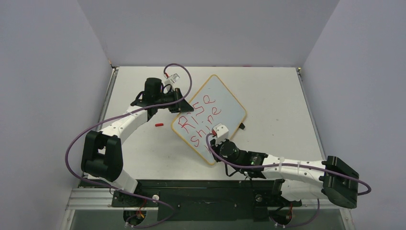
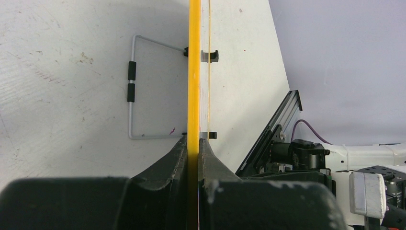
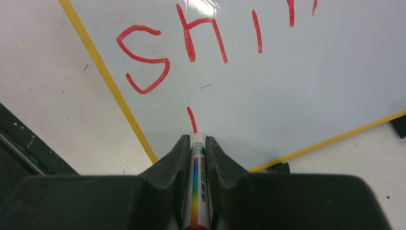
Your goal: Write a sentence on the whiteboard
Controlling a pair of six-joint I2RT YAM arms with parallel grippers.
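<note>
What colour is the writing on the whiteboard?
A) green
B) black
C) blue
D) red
D: the letters on the whiteboard are red, like the short stroke at the tip of the marker held in the right gripper.

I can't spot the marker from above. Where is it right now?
In the right wrist view, the marker is clamped between the right gripper's fingers, its tip touching the whiteboard just below the red writing.
</note>
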